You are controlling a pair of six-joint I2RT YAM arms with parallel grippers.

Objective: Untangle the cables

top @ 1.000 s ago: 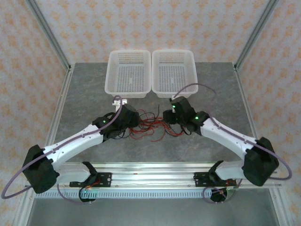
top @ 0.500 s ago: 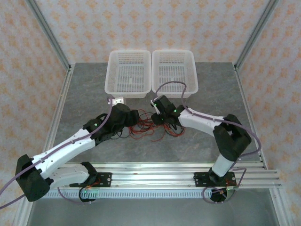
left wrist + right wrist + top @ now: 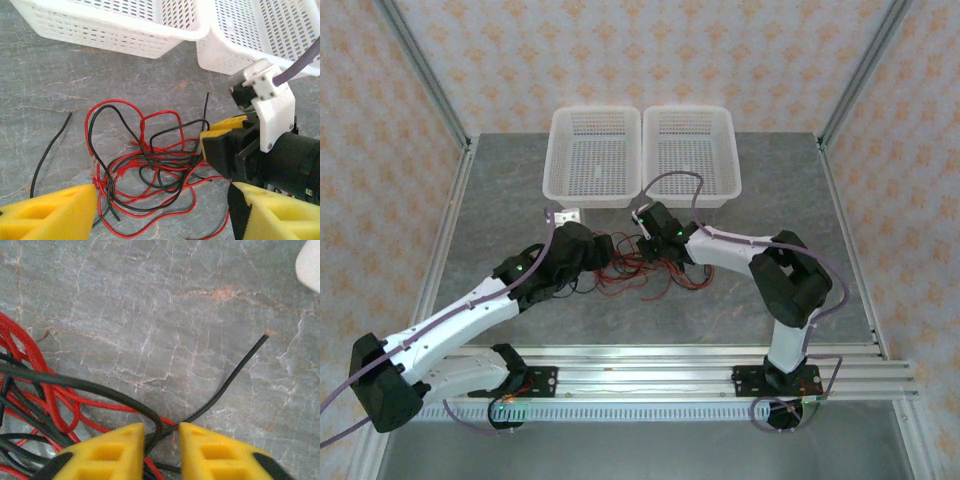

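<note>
On the grey table (image 3: 500,200), the right end effector (image 3: 161,432) pinches the cables (image 3: 146,159), while the spread left end effector (image 3: 162,200) hovers well above them.

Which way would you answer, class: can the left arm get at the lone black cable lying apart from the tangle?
Probably yes. The left gripper hangs open above the tangle. The lone black cable lies flat on the bare table just beside the tangle, with nothing over it.

Baskets (image 3: 595,200) just behind cables (image 3: 645,272), flanks free
</note>
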